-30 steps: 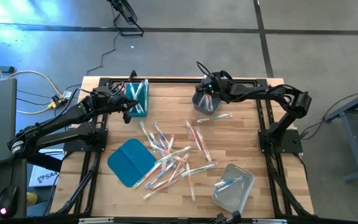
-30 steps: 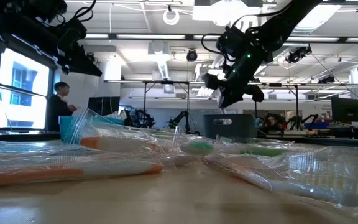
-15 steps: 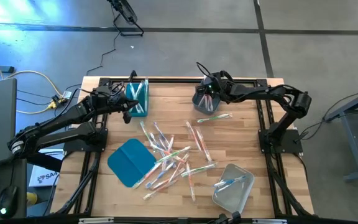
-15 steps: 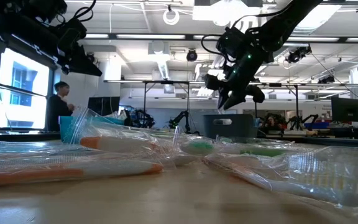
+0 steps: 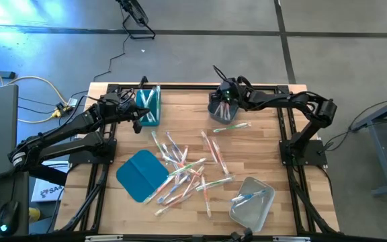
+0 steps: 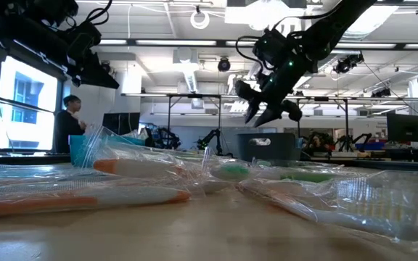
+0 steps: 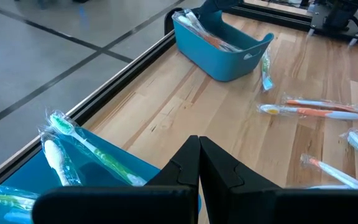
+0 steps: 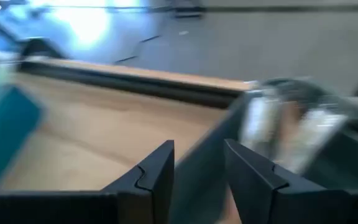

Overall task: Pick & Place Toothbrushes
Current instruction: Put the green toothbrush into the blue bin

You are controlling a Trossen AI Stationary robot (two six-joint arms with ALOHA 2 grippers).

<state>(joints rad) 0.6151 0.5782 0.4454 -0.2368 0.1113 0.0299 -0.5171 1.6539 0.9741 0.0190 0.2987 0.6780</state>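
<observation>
Several wrapped toothbrushes [image 5: 187,168] lie in a loose pile on the middle of the wooden table; in the low view they fill the foreground [image 6: 144,170]. One more [image 5: 232,126] lies beside the grey bin [image 5: 219,114], which holds pink-orange ones. My right gripper [image 5: 222,101] hangs open above that bin [image 6: 267,146], with nothing between its fingers [image 8: 199,168]. The teal bin [image 5: 150,104] at the far left holds green toothbrushes [image 7: 73,140]. My left gripper [image 7: 199,155] waits shut at the near end of the teal bin, holding nothing.
A flat teal lid [image 5: 140,175] lies at the near left of the pile. A clear bin [image 5: 252,205] with a blue toothbrush stands near the right front corner. A black frame [image 5: 200,86] borders the table. A person [image 6: 70,123] stands far off in the room.
My right gripper has opened above the grey bin and tipped its fingers up a little, starting to move left. Whether something dropped from it cannot be made out.
</observation>
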